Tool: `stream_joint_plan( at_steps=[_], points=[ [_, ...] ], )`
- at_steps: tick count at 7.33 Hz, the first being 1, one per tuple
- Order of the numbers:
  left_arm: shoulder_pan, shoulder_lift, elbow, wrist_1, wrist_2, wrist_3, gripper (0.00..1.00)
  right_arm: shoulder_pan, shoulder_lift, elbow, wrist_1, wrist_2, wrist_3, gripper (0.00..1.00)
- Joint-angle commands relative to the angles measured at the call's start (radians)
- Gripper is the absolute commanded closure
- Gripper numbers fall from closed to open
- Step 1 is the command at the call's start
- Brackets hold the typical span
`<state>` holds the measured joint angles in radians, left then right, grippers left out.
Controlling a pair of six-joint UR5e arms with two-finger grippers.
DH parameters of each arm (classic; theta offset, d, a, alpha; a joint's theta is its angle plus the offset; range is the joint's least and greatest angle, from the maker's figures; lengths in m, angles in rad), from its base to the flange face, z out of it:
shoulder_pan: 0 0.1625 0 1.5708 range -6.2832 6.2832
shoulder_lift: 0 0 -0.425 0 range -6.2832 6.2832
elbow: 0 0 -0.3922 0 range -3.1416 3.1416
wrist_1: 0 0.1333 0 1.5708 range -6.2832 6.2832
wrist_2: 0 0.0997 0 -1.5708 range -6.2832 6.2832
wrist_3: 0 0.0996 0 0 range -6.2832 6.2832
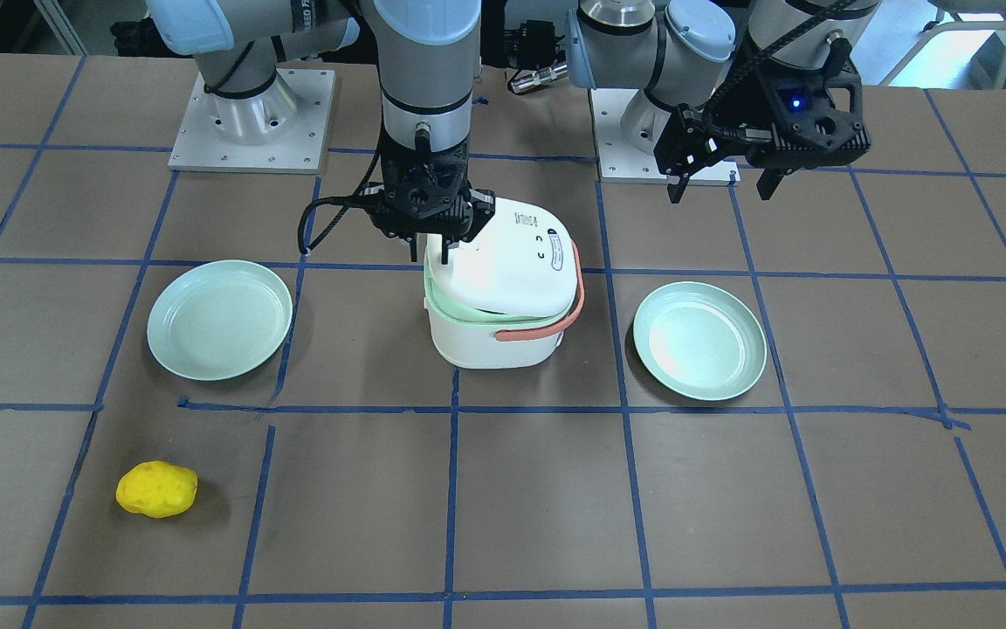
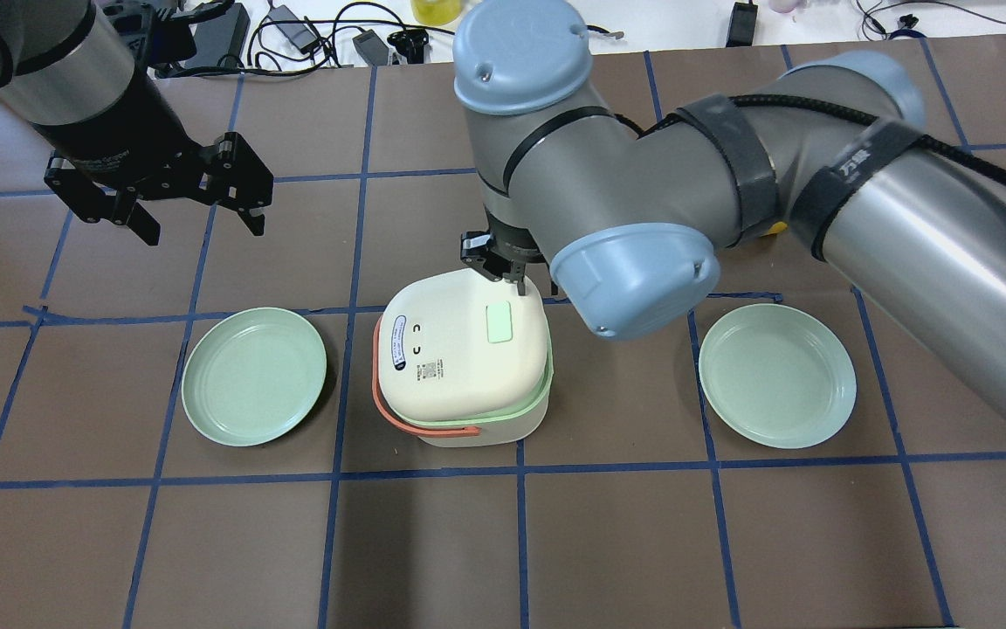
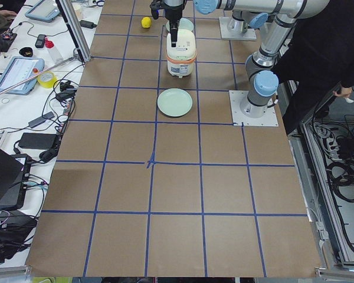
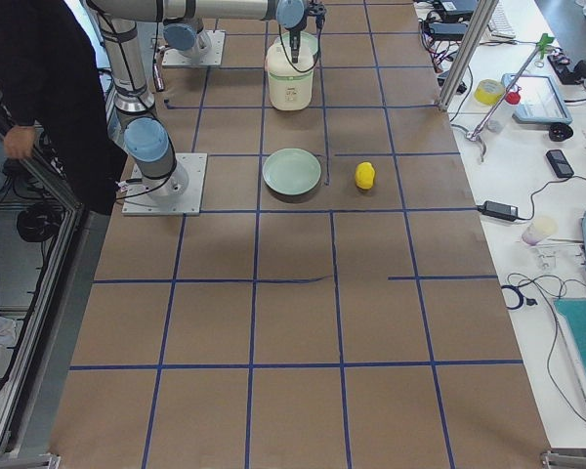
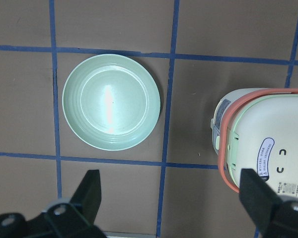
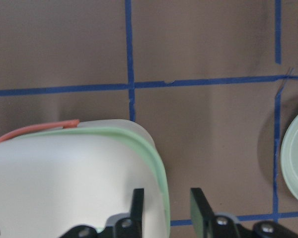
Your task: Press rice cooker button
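The left gripper (image 2: pixel 203 225) hangs spread wide and empty, well apart from the work and probably parked out of the way. One green plate (image 2: pixel 254 376) lies near it, robot-side. The rice cooker (image 2: pixel 464 358) sits under the right gripper (image 2: pixel 496 269). That gripper's fingers are drawn narrow around nothing, tips at the lid's edge just beside the green button (image 2: pixel 499 325), seemingly having just pressed it. Another plate (image 2: pixel 776 376) lies to its right. That makes two plates, one cooker and one yellow lump (image 1: pixel 156 489).

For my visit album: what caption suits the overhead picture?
Right end effector at the lid edge of the white rice cooker, pale green round plates either side, left end effector open.
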<state>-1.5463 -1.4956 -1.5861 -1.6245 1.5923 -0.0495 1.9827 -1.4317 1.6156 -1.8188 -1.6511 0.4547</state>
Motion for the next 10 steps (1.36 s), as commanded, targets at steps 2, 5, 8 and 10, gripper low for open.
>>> stream_joint_plan(
  at_steps=[2,5,8,10],
  points=[
    [0.0,0.0,0.0,0.0,0.0,-0.001,0.0,-0.148,-0.068,-0.074,0.058,-0.049,-0.198,0.0],
    [0.0,0.0,0.0,0.0,0.0,0.0,0.0,-0.278,-0.088,-0.092,0.072,-0.009,-0.419,0.0],
    [0.0,0.0,0.0,0.0,0.0,-0.001,0.0,-0.354,-0.09,-0.158,0.171,0.069,-0.45,0.0],
    [0.0,0.0,0.0,0.0,0.0,0.0,0.0,-0.352,-0.09,-0.158,0.176,0.068,-0.447,0.0]
  ],
)
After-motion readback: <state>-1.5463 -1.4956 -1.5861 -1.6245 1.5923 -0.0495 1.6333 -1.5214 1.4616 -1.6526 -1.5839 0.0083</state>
